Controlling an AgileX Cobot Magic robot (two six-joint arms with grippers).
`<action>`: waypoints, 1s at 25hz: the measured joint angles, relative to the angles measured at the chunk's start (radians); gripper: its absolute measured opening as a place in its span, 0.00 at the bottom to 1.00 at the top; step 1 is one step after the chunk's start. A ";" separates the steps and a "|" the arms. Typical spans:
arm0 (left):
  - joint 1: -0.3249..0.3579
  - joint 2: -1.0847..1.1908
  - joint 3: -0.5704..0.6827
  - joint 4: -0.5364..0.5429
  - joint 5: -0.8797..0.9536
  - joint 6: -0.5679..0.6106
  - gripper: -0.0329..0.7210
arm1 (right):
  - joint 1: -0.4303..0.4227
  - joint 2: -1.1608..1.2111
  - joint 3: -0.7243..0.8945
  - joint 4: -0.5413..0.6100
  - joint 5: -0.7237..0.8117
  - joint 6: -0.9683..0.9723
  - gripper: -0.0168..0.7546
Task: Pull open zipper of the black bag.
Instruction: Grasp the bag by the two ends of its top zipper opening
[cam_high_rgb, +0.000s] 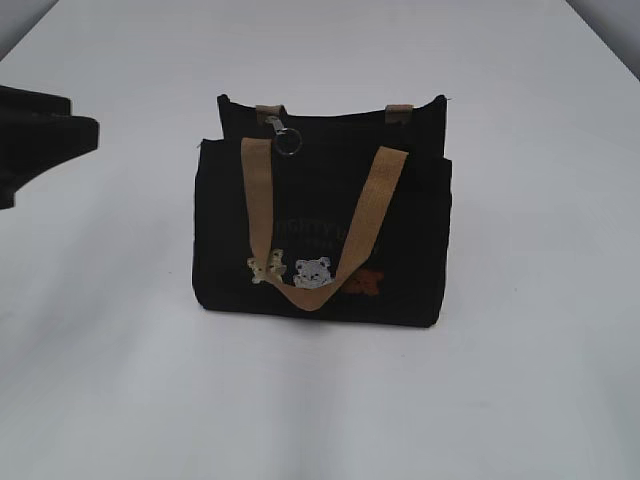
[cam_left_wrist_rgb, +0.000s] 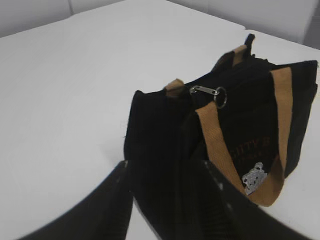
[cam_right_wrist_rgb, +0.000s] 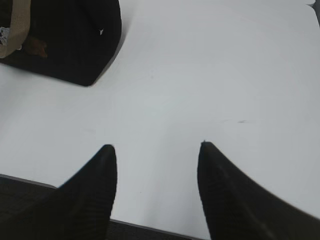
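1. Exterior view: a plain white counter (cam_high_rgb: 120, 380) fills nearly the whole frame, matte and evenly lit, with a soft grey shadow beneath the black bag (cam_high_rgb: 320, 215). The bag stands upright near the middle of the counter, its tan handle (cam_high_rgb: 320, 225) hanging down the front over the bear patches (cam_high_rgb: 300, 272). The zipper (cam_high_rgb: 282, 134) pull with its ring lies at the bag's top edge, toward the left end. At the far corners the counter's edges give way to a darker grey background. The left pincer (cam_high_rgb: 45, 145) enters from the left border, well apart from the bag
2. Left wrist view: the left pincer (cam_left_wrist_rgb: 167, 167) stands partly apart, empty, just short of the bag's near end; the silver pull (cam_left_wrist_rgb: 207, 92) rests on the bag's top. Behind the bag the white counter runs to a pale wall
3. Right wrist view: the right pincer (cam_right_wrist_rgb: 157, 150) hangs wide apart and empty over bare counter, the bag's corner (cam_right_wrist_rgb: 75, 40) well apart at upper left; the counter's dark front edge shows below
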 joint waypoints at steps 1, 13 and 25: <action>0.000 0.061 -0.012 -0.038 0.032 0.070 0.47 | 0.000 0.000 0.000 0.000 0.000 0.000 0.55; -0.059 0.442 -0.072 -0.125 0.145 0.514 0.67 | 0.000 0.000 0.000 0.005 0.000 0.000 0.55; -0.180 0.697 -0.309 -0.131 0.117 0.521 0.58 | 0.000 0.001 0.000 0.110 0.000 -0.079 0.55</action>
